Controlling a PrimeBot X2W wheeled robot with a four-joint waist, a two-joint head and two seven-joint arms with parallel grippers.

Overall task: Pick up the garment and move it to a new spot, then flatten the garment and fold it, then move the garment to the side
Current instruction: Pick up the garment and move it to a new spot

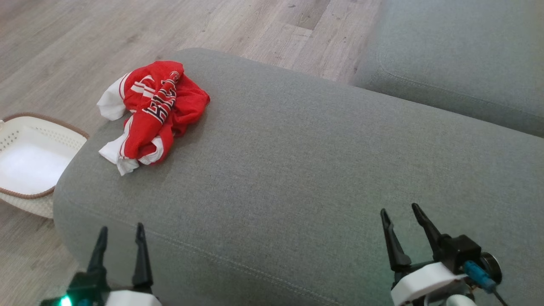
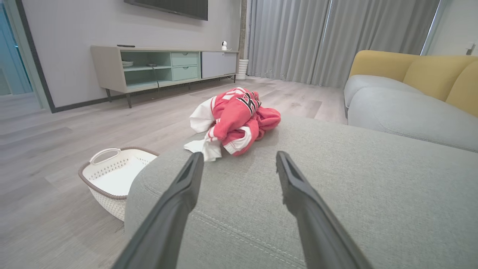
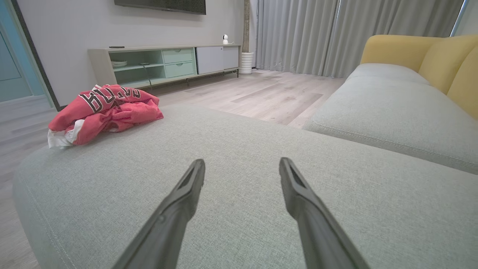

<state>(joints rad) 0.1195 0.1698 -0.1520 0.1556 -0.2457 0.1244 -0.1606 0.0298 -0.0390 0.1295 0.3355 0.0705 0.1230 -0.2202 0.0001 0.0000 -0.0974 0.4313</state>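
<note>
White basket (image 1: 51, 129) on floor (image 1: 63, 42) beside grey ottoman (image 1: 297, 170).

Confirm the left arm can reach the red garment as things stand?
Probably yes. The left gripper stands open and empty at the near edge of the grey cushion, and only bare cushion lies between it and the garment crumpled near the far left corner. Reach itself is unconfirmed.

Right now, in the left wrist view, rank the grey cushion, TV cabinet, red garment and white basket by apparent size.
1. grey cushion, nearest the camera
2. TV cabinet, though far off
3. red garment and white basket: about alike, basket partly hidden
</note>
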